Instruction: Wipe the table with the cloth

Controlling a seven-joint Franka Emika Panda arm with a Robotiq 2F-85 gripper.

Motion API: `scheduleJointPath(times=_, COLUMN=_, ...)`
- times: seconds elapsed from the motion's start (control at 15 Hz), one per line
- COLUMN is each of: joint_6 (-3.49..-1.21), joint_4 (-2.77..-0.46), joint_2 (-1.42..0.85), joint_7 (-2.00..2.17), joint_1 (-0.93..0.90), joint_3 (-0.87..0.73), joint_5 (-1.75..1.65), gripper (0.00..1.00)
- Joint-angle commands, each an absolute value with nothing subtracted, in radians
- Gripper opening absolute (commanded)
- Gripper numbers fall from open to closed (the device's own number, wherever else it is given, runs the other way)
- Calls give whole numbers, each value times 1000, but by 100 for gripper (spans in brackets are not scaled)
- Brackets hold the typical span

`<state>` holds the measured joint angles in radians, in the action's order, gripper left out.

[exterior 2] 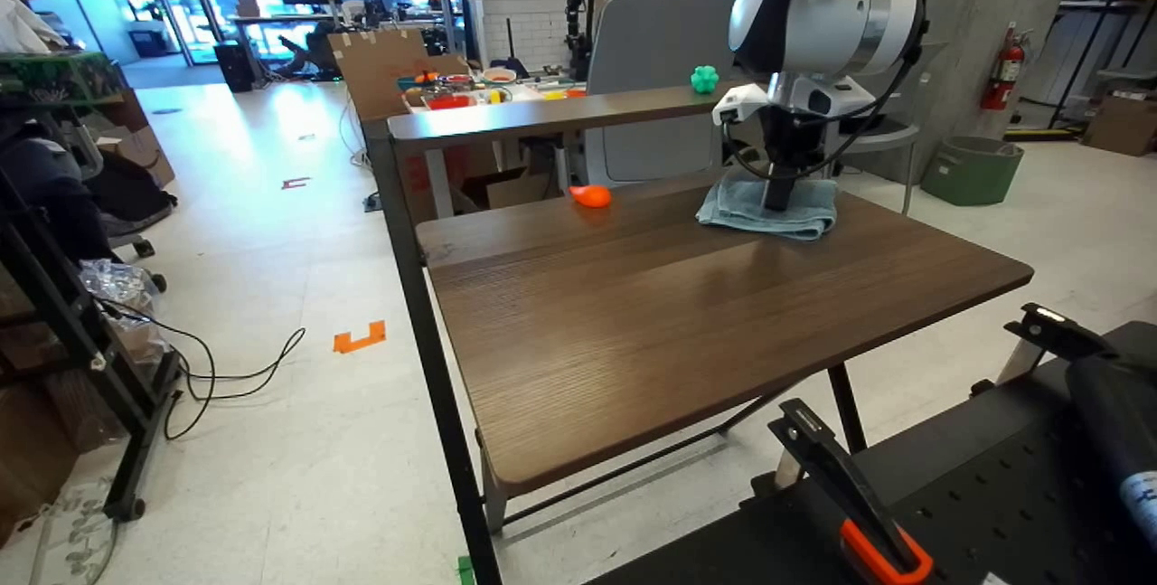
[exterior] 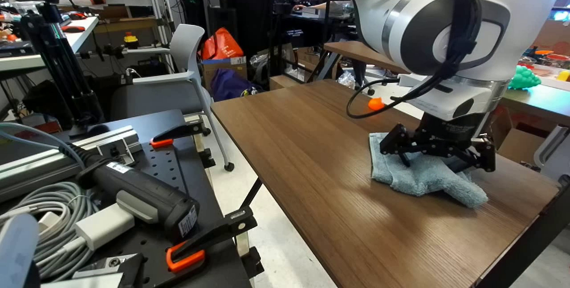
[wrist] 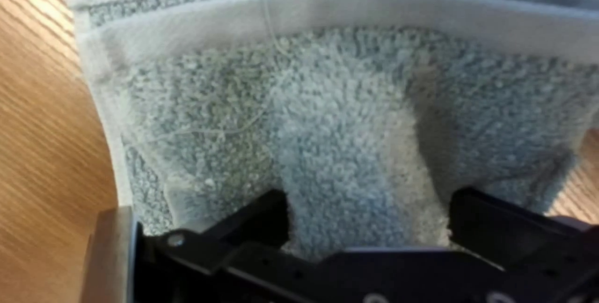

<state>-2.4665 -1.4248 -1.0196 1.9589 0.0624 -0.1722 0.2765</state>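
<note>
A soft blue-grey terry towel (exterior: 427, 176), folded and rumpled, lies on the dark brown wood-grain table (exterior: 320, 154) beneath the black two-fingered gripper (wrist: 368, 197). The fingers (wrist: 496, 223) stand apart astride a raised fold; whether they squeeze it, I cannot tell. A small rounded orange object (exterior 2: 592, 196) rests near the table's edge, apart from the towel.

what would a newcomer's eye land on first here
Probably the white robot arm, upper right in both exterior views, with its black gripper down at the blue-grey cloth on the dark brown table. Next, the bright orange object on that table, apart from the cloth.
</note>
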Motion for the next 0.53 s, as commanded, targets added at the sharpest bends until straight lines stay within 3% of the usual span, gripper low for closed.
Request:
scheduleJointPath(times=0.0, joint_6=-2528, joint_4=-1355, joint_2=-1089, joint_7=2010, joint_1=54, joint_3=-187, joint_5=265, gripper=100)
scheduleJointPath(times=0.47, joint_6=-2503, joint_4=-1201, joint_2=-1202, joint_7=2212, joint_1=119, joint_3=-261, joint_5=257, gripper=100)
